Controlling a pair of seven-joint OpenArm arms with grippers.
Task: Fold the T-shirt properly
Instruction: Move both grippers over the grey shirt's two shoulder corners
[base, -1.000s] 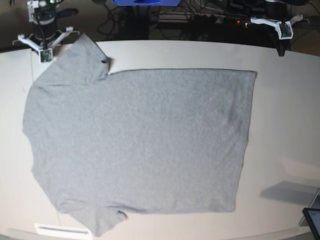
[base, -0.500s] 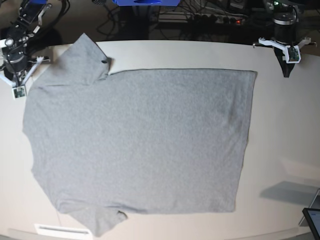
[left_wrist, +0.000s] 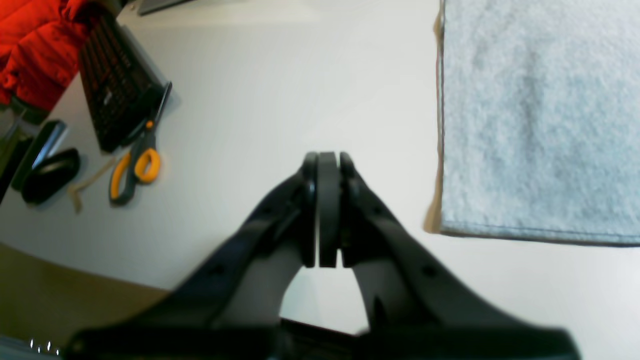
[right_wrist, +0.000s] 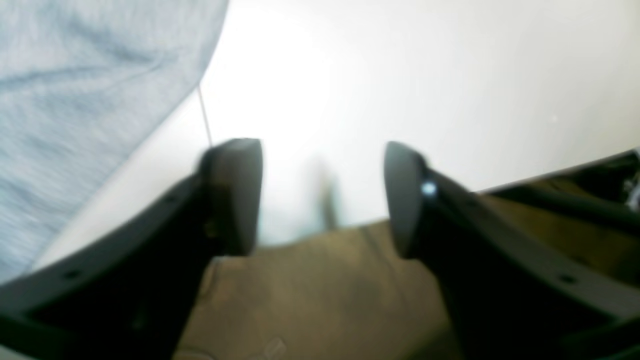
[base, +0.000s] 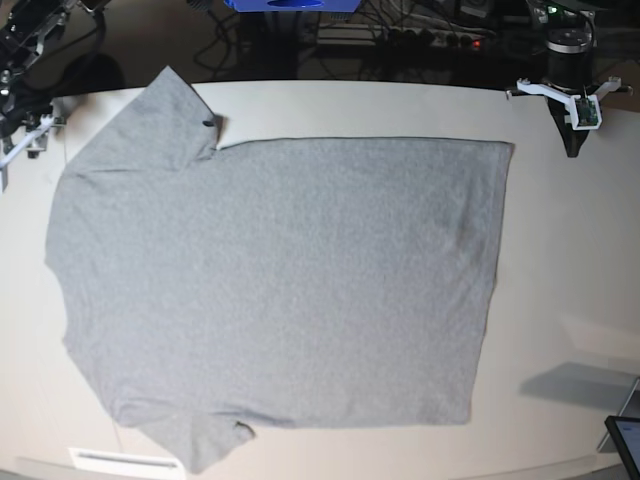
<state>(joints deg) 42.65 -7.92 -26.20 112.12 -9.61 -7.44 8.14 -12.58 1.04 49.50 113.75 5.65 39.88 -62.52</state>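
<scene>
Pale and bare at its edges, the surface (base: 570, 260) carried the T-shirt (base: 280, 290), spread flat with its plain grey side up, sleeves toward the base view's left. Just off the shirt's far hem corner, the left gripper (left_wrist: 322, 210) hung with its jaws pressed together, empty. Beside the shirt's other end, near the surface's edge, the right gripper (right_wrist: 322, 195) stood with jaws apart, holding nothing. Scissors (left_wrist: 134, 170) and a keyboard (left_wrist: 117, 87) lay well apart from the shirt.
</scene>
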